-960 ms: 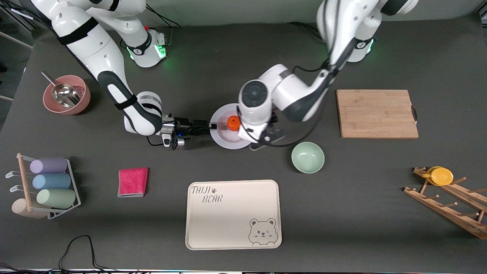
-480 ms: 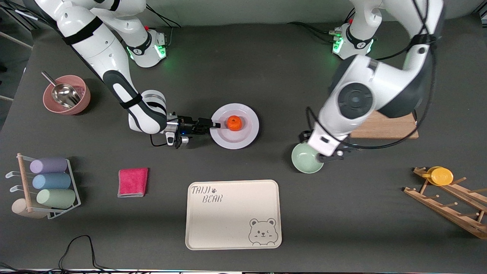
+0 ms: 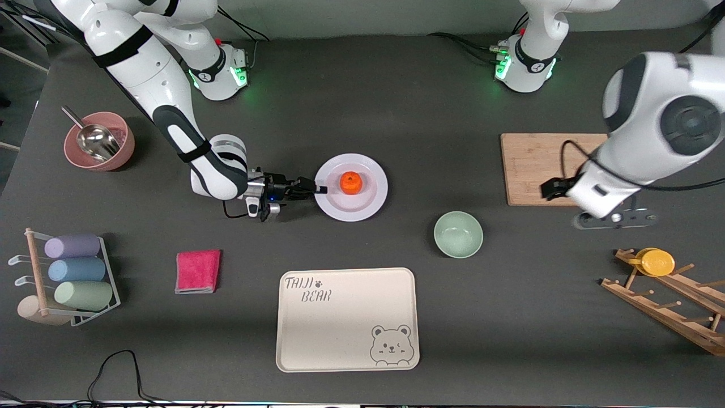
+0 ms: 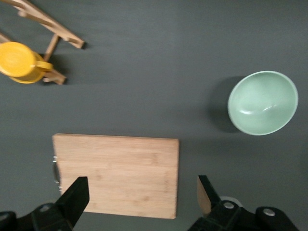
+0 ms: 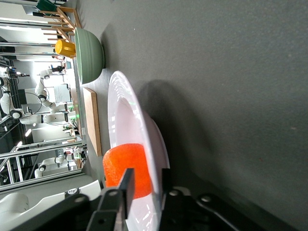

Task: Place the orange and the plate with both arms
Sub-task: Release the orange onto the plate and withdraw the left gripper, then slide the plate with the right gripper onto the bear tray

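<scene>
Plate [image 3: 352, 187] sits mid-table, farther from the front camera than the tray [image 3: 348, 319]; orange [image 3: 351, 182] rests in its well. Green bowl [image 3: 458, 234] holds nothing visible. Pink bowl [image 3: 99, 141] at the right arm's end holds a metal scoop [image 3: 93, 140]. Rack [image 3: 68, 279] holds cups lying on their sides. Yellow cup [image 3: 656, 262] hangs on the wooden rack [image 3: 668, 300].

Right arm reaches low across the table, wrist level; right gripper [image 3: 319, 188] is at the plate's edge toward the right arm's end. In the right wrist view the fingers [image 5: 126, 185] straddle the rim, narrowed to a pinch on the plate [image 5: 130, 144], orange [image 5: 124, 168] just inside.

Left arm is raised over the cutting board [image 3: 558, 169]. Left gripper [image 4: 142, 199] is spread wide, holding nothing.
</scene>
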### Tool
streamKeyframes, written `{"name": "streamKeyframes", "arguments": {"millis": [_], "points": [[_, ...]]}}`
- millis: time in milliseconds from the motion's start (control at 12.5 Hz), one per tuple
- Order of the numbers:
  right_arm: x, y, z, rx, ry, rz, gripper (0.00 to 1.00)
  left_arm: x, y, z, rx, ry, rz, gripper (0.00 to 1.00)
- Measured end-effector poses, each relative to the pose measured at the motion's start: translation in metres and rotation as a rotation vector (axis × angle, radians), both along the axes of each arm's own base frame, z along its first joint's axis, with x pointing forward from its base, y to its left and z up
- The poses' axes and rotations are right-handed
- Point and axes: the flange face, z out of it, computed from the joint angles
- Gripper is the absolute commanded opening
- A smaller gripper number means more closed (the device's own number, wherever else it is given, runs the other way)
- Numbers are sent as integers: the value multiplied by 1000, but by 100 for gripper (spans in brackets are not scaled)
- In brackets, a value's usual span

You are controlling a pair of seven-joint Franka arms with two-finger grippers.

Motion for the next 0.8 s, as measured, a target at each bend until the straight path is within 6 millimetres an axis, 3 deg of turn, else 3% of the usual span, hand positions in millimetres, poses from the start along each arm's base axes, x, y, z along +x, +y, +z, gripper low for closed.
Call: {"name": "streamKeyframes", "arguments": {"millis": [160,320,560,800], "points": [[3,0,2,11,-4,-2,2,-9,42,21,-9,-5,-7,100],[8,1,5,14,-14,-6,0,-19,67,35,-13,3,4,100],[21,2,14,24,-34,-22,0,-26,74,42,-12,13,15,100],[33,2,23,22,-35,-47,0,-27,68,43,-14,18,5,100]]}}
